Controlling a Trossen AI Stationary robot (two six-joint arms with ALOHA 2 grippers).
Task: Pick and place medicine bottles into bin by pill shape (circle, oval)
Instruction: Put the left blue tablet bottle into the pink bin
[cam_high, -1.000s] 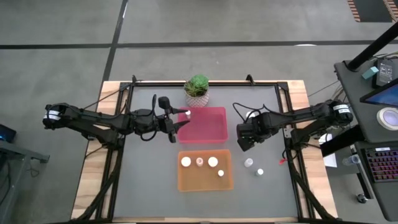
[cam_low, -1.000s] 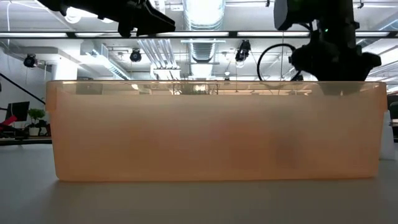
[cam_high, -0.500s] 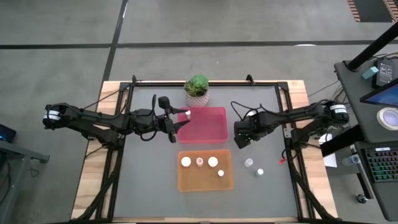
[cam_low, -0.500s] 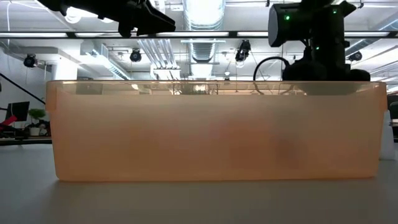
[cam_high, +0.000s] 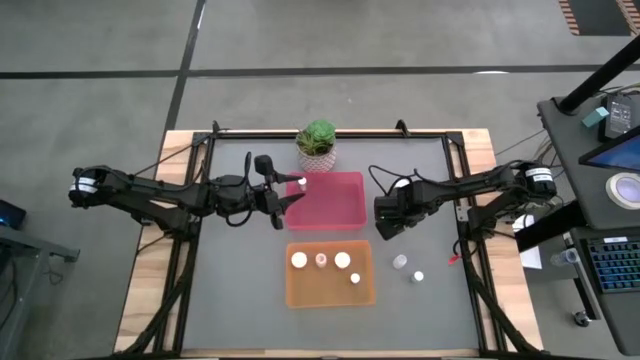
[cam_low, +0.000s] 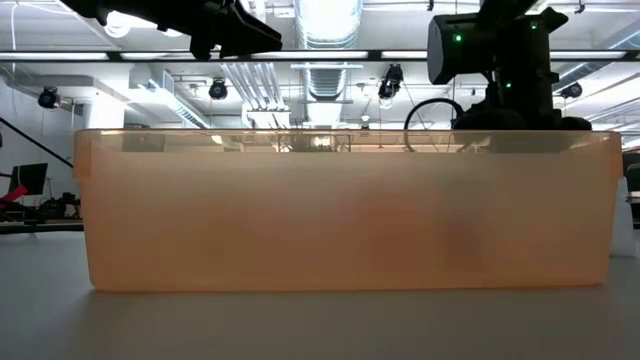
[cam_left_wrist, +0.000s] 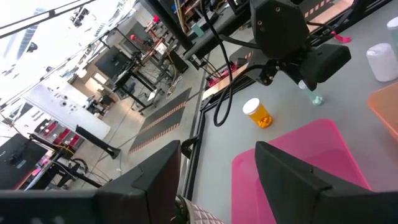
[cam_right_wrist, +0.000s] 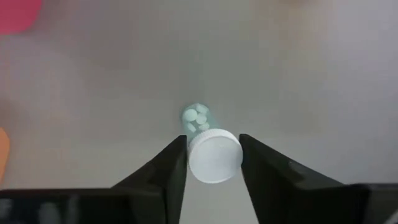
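My right gripper (cam_high: 386, 226) hangs over the grey table just right of the pink tray (cam_high: 345, 176). It is closing on a small clear teal medicine bottle with a white cap (cam_right_wrist: 214, 155) and round pale pills (cam_right_wrist: 196, 117) inside. My left gripper (cam_high: 290, 190) is open and empty above the pink tray's left edge; nothing lies between its fingers in its wrist view (cam_left_wrist: 217, 149). Several white-capped bottles stand in the orange tray (cam_high: 292, 292). Two more (cam_high: 400, 262) (cam_high: 418, 276) stand on the table to its right. An orange bottle (cam_left_wrist: 258, 114) stands upright beyond the pink tray. My right gripper has the bottle's white cap (cam_right_wrist: 231, 155) between its two fingers, one on each side of the cap. The fingers come from above, pointing down. The bottle stands on the table below them, its teal bottom end (cam_left_wrist: 317, 98) lowest.
A green potted plant (cam_high: 318, 140) stands at the far edge behind the pink tray. The orange tray's wall (cam_low: 340, 210) fills the low view. A black frame runs along the table's edges, and cables (cam_high: 385, 180) loop near the right arm.
My right gripper has gone a little toward the table's left edge, nearer the pink tray, and somewhat down, now closing on the bottle.
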